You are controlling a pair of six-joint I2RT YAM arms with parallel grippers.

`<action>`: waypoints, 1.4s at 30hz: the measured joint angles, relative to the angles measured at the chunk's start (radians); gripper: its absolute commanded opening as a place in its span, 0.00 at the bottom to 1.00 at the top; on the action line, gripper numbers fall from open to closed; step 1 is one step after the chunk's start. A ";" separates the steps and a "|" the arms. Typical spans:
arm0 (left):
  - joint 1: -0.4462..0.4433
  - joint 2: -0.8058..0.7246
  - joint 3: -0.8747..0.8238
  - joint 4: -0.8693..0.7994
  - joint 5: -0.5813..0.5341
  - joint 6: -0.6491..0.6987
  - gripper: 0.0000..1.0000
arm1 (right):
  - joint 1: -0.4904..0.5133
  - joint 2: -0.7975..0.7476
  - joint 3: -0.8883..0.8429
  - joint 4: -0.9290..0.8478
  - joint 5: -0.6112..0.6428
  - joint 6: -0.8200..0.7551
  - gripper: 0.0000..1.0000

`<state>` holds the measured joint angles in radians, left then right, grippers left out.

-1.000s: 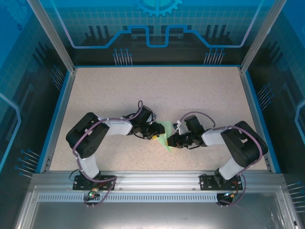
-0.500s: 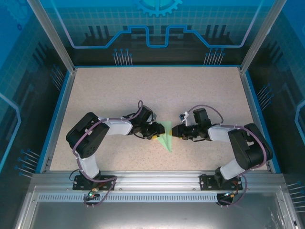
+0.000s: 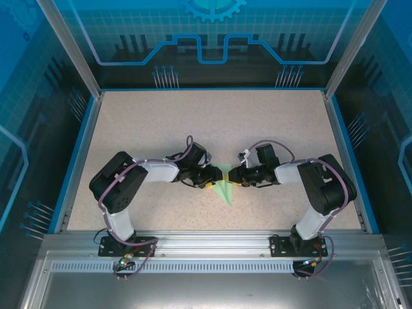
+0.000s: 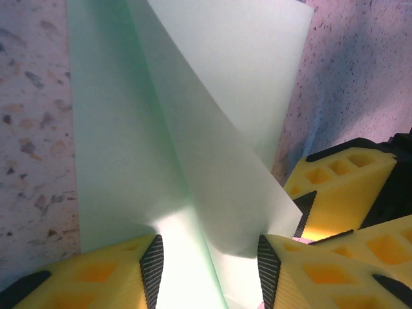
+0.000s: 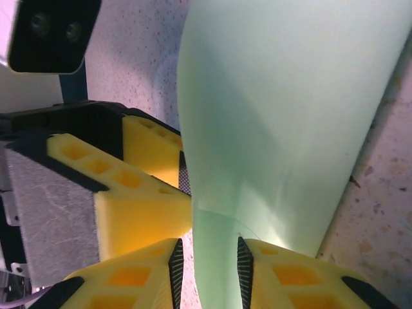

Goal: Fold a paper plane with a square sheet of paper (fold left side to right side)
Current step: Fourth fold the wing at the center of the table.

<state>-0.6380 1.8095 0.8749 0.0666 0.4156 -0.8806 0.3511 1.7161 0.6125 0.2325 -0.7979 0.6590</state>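
The square sheet of paper (image 3: 224,187) lies mid-table, folded into a narrow pale green shape with its point toward the near edge. My left gripper (image 3: 212,179) meets it from the left and my right gripper (image 3: 234,177) from the right, their tips almost touching. In the left wrist view, my left gripper (image 4: 209,270) is open, its fingers set down astride the sheet (image 4: 193,129), and a flap rises off the table. In the right wrist view, my right gripper (image 5: 209,270) straddles a raised fold (image 5: 283,116). The fold touches one pad and bare table shows beside the other.
The speckled table (image 3: 212,122) has free room behind and to both sides of the paper. A blue rim and clear walls (image 3: 90,129) enclose it. The right gripper's yellow fingers (image 4: 341,187) sit close beside my left ones.
The right gripper swung from the paper's lower right edge up to its right side and now faces the left gripper. Its jaws opened, then narrowed around the fold. The left arm stayed put.
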 measured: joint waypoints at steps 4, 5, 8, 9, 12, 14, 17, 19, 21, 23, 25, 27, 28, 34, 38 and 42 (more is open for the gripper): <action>0.000 0.000 0.000 0.000 0.000 0.000 0.47 | 0.004 0.007 0.005 0.013 -0.004 0.004 0.29; 0.000 0.000 0.000 0.000 0.000 0.000 0.47 | 0.005 0.007 0.005 0.016 -0.004 0.006 0.29; 0.000 0.000 0.000 0.000 0.000 0.000 0.47 | 0.005 0.007 0.005 0.016 -0.004 0.008 0.25; 0.000 0.000 0.000 0.000 0.000 0.000 0.47 | 0.005 0.008 0.005 0.016 -0.004 0.008 0.24; 0.000 0.000 0.000 0.000 0.000 0.000 0.47 | 0.011 0.017 0.015 0.016 -0.004 0.008 0.20; 0.000 0.000 0.000 0.000 0.000 0.000 0.46 | 0.015 0.025 0.023 0.016 -0.004 0.009 0.15; 0.000 0.000 0.000 0.000 0.000 0.000 0.47 | 0.017 0.027 0.026 0.008 -0.003 0.006 0.07; 0.000 0.000 0.000 0.000 0.000 0.000 0.47 | 0.017 0.027 0.029 -0.003 0.003 0.000 0.04; 0.000 0.000 0.000 0.000 0.000 0.000 0.47 | 0.017 0.026 0.032 -0.017 0.010 -0.008 0.04; 0.000 0.000 0.000 0.000 0.000 0.000 0.47 | 0.017 0.021 0.037 -0.047 0.028 -0.024 0.04; 0.000 0.000 0.000 0.000 0.000 0.000 0.47 | 0.016 0.015 0.043 -0.075 0.046 -0.039 0.04; 0.000 0.000 0.000 0.000 0.000 0.000 0.47 | 0.016 0.012 0.051 -0.100 0.063 -0.055 0.04; 0.000 0.000 0.000 0.000 0.000 0.000 0.47 | 0.015 0.011 0.054 -0.111 0.069 -0.061 0.04; 0.000 0.000 0.000 0.000 0.000 0.000 0.47 | 0.015 0.011 0.060 -0.168 0.114 -0.096 0.04; 0.000 0.000 0.000 0.000 0.000 0.000 0.47 | 0.015 0.011 0.073 -0.198 0.140 -0.115 0.04; 0.000 0.000 0.001 0.000 0.000 0.000 0.47 | 0.014 0.011 0.085 -0.223 0.160 -0.131 0.04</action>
<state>-0.6380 1.8095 0.8757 0.0666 0.4156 -0.8806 0.3656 1.7271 0.6975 0.0097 -0.6380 0.5278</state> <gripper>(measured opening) 0.472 0.042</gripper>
